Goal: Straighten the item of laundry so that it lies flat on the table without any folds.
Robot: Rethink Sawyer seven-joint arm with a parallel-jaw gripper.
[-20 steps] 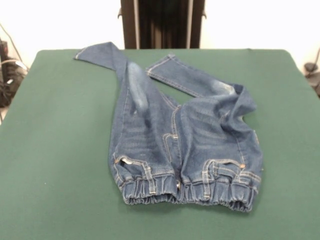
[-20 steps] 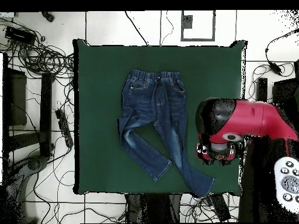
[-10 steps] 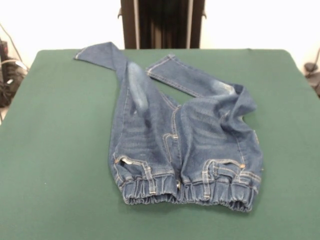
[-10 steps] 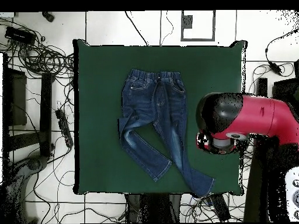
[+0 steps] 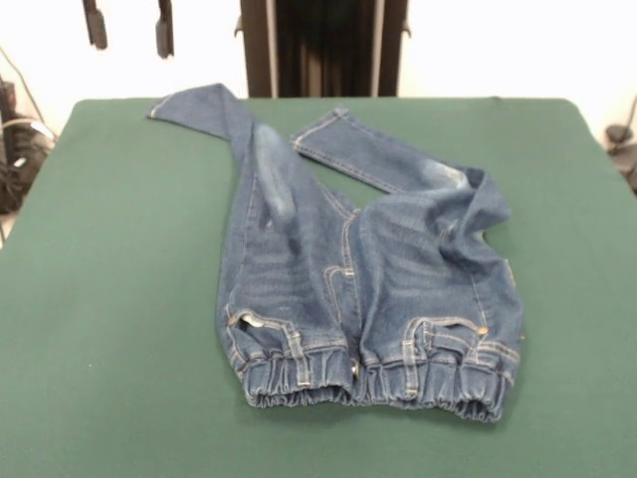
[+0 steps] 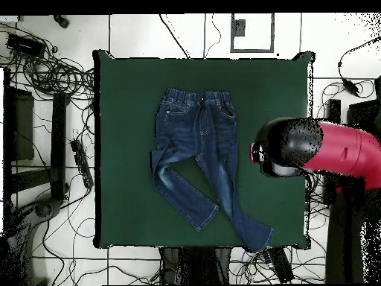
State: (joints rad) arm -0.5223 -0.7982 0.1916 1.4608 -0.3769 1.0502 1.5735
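The item of laundry, a small pair of blue jeans (image 5: pixel 378 269), lies on the green table (image 5: pixel 119 299) with its gathered waistband at the near edge. One leg runs straight to the far left corner. The other is folded at the thigh and crosses back toward the middle. From overhead the jeans (image 6: pixel 197 149) sit at the centre of the table (image 6: pixel 126 97). My gripper (image 5: pixel 129 28) hangs at the top left, above and left of the far leg's cuff, open and empty. Overhead, the red arm (image 6: pixel 335 149) covers the gripper.
Tangled cables (image 6: pixel 52 67) and dark equipment lie on the floor beside one table edge. A black column (image 5: pixel 323 45) stands behind the far edge. The arm's black head (image 6: pixel 286 147) overhangs the table's right side in the overhead view.
The arm's head has shifted up the overhead view along the table's right side. The gripper's two fingertips have come into the front view at the top left. The jeans have not moved.
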